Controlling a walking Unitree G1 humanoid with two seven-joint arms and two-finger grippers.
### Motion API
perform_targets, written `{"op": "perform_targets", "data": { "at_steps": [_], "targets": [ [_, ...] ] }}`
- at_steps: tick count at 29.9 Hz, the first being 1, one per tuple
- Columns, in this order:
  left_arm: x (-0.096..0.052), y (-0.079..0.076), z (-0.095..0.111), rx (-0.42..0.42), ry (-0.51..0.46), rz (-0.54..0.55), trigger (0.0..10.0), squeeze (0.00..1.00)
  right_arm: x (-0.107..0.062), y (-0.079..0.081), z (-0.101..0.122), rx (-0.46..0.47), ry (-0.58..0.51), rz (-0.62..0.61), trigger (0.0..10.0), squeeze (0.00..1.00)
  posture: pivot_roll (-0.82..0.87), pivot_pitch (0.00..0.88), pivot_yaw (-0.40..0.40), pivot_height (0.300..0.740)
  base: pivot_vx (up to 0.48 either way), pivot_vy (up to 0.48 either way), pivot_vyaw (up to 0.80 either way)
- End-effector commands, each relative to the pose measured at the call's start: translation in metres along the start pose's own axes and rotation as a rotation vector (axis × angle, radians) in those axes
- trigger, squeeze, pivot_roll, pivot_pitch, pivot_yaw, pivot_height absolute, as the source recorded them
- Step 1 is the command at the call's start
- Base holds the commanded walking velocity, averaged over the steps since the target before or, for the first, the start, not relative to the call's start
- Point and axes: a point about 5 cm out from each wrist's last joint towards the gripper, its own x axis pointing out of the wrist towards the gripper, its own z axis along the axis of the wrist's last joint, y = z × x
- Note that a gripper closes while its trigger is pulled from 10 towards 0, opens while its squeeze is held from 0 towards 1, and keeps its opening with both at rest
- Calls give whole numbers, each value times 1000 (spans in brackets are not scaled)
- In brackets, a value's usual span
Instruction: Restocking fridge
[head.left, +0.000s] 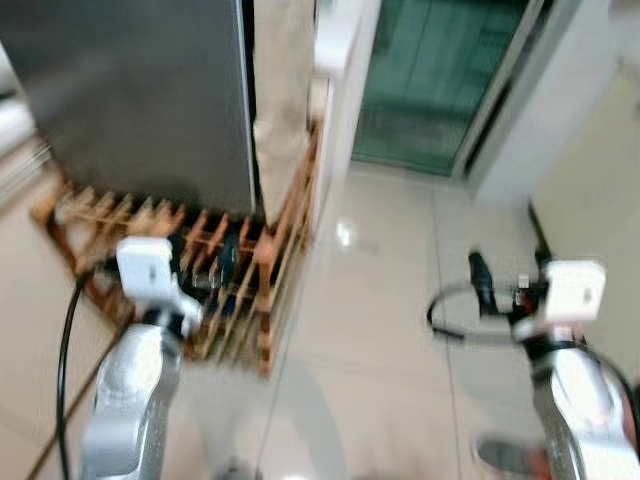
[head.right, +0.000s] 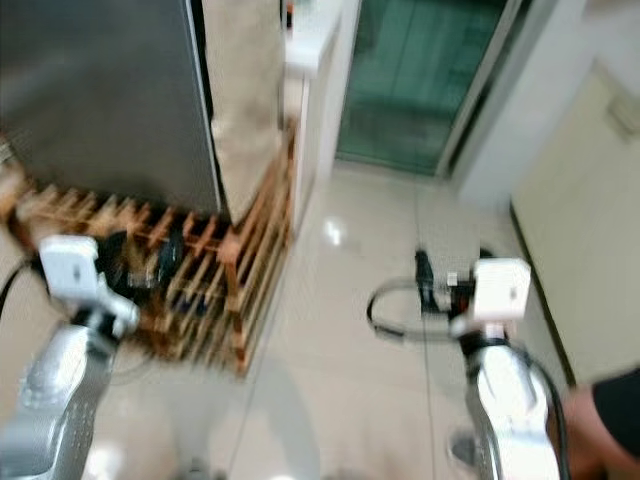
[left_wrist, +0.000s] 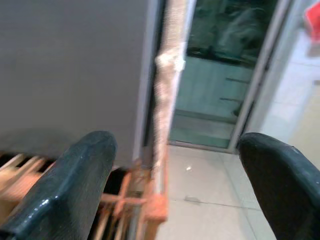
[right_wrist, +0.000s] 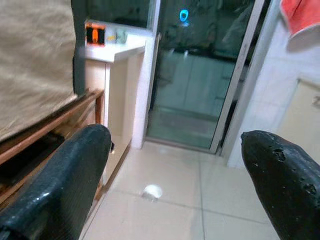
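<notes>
Rising from the lower corners of the head views, both silver arms frame a blurred scene of pale glossy floor tiles (head.left: 380, 340). Low on the left side of the frame, the left gripper (left_wrist: 180, 190) sits in front of a wooden slatted rack (head.left: 240, 300); its own wrist camera shows the two black fingers (left_wrist: 75, 185) spread wide apart with nothing between them, looking toward the rack and the grey panel above it. Low on the right side of the frame, the right gripper (right_wrist: 185, 185) hangs over bare tile, its fingers (right_wrist: 65, 180) likewise spread wide and empty, with a loop of dark cable (head.left: 455, 315) curling beside the wrist. At the bottom right corner of the right eye view a dark-sleeved part of a person (head.right: 610, 420) edges in, and a shoe-like shape (head.left: 505, 455) rests on the floor near the right arm, too blurred to make out further. Further back, the rack holds dark objects that cannot be identified. Standing on or just behind it, in the upper left of the frame, is the fridge (head.left: 140, 100), a large dark grey box with its door closed. Just beside its right edge hangs a beige woven cloth (head.left: 285, 90), and next to that stands a white counter (right_wrist: 117, 52) with small items on top. Farthest away, in the upper middle, is a green-tinted glass sliding door (head.left: 430, 80) in a pale metal frame.
</notes>
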Motion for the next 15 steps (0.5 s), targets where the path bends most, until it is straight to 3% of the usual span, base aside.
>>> {"op": "perform_targets", "data": {
  "at_steps": [1, 4, 15],
  "targets": [
    [9, -13, 6, -4, -17, -27, 10000, 0, 5, 7, 11, -32, -44, 34, 10000, 0, -119, 20, -43, 740, 382, -285, 0],
    [15, -19, 10, -14, -28, -36, 10000, 0, 6, 8, 16, -44, -49, 45, 10000, 0, -129, 21, -40, 740, 400, -259, 0],
    [24, -23, 14, -50, -11, -20, 10000, 0, 10, 9, 16, -50, -39, 40, 10000, 0, -136, 40, -36, 740, 429, 0, 0]
  ]
}}
